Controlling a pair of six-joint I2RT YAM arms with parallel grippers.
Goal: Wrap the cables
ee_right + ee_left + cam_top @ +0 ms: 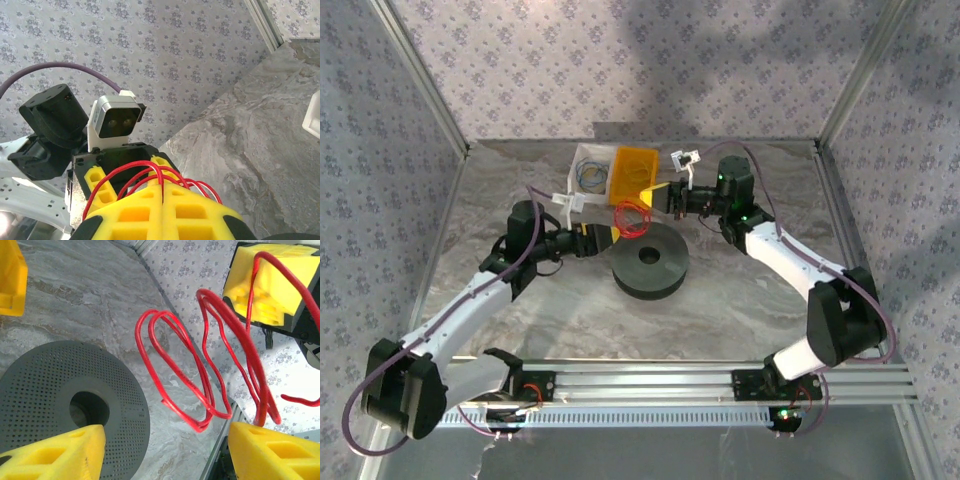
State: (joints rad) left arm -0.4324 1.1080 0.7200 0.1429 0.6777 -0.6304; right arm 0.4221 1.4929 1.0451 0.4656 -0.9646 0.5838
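Cables: thin red wire, held in the air as a few loose, uneven loops between the two end effectors, near the far side of the spool and not yet on it. The right end effector is clamped on the wire, and several strands are seen pinched in the seam between its fingers. The left end effector is spread wide with nothing gripped, and the loops hang just ahead of its fingers.

Risks, as judged:
- The wire looks springy. If the pinch is eased, the loops are likely to spring out and the coil will be lost.
- The strands are stacked unevenly in the pinch, so one could be pulled free while the rest hold.
- A loop could be snagged on a left fingertip or in a finger recess if the gap is closed off-centre.
- Slack could be caught on the spool rim instead of being laid round it.

Materials:
- Wire insulation is glossy and round, kinked in places.
- Fingers are bright yellow, blocky and matte, with rectangular recesses.
- Spool is a dark grey flat round disc, its top face finely perforated around a plain central hole.
- Table is grey, marbled and smooth.
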